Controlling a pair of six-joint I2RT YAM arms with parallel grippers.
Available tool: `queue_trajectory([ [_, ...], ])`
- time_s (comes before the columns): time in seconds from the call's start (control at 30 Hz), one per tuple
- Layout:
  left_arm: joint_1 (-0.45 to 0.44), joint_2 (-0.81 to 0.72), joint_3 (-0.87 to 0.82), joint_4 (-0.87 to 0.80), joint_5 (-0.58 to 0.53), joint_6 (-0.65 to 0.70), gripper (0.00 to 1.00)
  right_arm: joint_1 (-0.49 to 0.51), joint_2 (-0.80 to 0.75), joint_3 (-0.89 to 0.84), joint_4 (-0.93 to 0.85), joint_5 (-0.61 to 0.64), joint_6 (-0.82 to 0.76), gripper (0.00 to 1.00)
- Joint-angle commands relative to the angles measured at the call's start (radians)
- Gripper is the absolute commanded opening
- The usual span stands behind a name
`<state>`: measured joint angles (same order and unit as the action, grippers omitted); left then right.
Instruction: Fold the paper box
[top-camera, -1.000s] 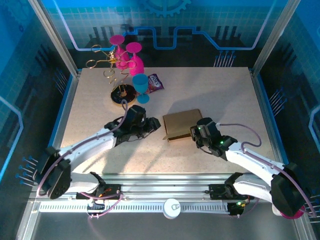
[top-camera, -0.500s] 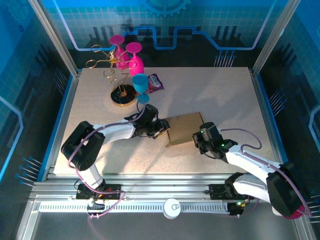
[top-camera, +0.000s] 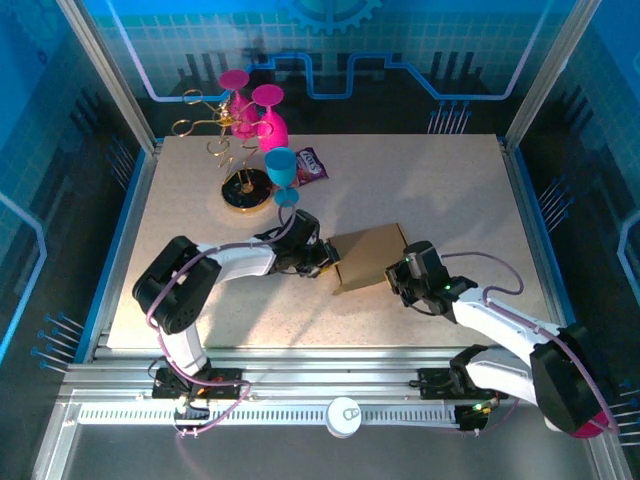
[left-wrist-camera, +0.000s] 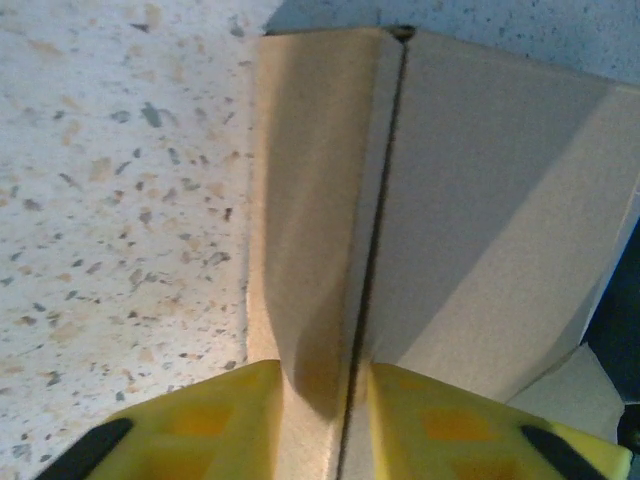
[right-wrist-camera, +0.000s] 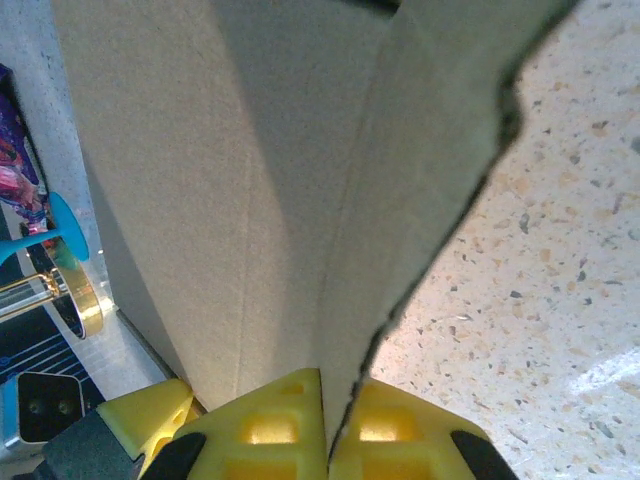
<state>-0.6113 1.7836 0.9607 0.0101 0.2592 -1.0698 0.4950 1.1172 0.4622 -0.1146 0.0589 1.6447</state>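
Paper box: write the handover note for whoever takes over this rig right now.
Left gripper: closing on the paper box at its left edge, with cardboard not yet pinched between the yellow fingers.
Right gripper: shut on the box's right edge.
Box: mid-table, between the two arms, held only by the right gripper.
Done: the right edge is gripped, and the left wrist view shows one crease already bent.
Left: fold the remaining flaps and close it. It is not yet a finished box.
Nearby: a blue cup stands at the far left, apart from the box.
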Motion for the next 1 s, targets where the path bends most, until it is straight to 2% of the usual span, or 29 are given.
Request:
queue_trajectory([
  [0.0,0.007,0.023,0.017,-0.01,0.01,0.021,0.24,-0.019,0.015,0.012,-0.096,-0.027,-0.075,0.05],
  [0.07,0.006,0.023,0.015,-0.017,0.007,0.024,0.18,-0.028,0.011,0.033,-0.121,-0.034,-0.114,0.19],
  [0.17,0.007,0.021,0.019,-0.039,0.007,0.039,0.12,-0.056,0.004,0.115,-0.212,-0.042,-0.263,0.43],
  [0.27,0.008,0.019,0.033,-0.072,0.006,0.067,0.05,-0.096,-0.003,0.244,-0.324,-0.067,-0.503,0.67],
  [0.33,0.009,0.014,0.036,-0.093,0.008,0.085,0.03,-0.12,-0.001,0.334,-0.399,-0.091,-0.661,0.78],
  [0.47,0.021,-0.002,0.027,-0.125,0.013,0.112,0.0,-0.203,0.003,0.466,-0.493,-0.19,-0.871,0.86],
  [0.63,0.036,-0.037,0.02,-0.157,0.016,0.169,0.0,-0.375,0.058,0.557,-0.527,-0.344,-1.083,0.88],
  [0.8,0.051,-0.049,0.004,-0.165,0.041,0.214,0.0,-0.502,0.246,0.635,-0.543,-0.585,-1.24,0.88],
  [0.9,0.061,-0.055,-0.012,-0.15,0.048,0.21,0.0,-0.522,0.374,0.68,-0.597,-0.704,-1.343,0.88],
  [0.97,0.063,-0.058,-0.014,-0.148,0.046,0.212,0.0,-0.524,0.438,0.697,-0.63,-0.731,-1.391,0.88],
])
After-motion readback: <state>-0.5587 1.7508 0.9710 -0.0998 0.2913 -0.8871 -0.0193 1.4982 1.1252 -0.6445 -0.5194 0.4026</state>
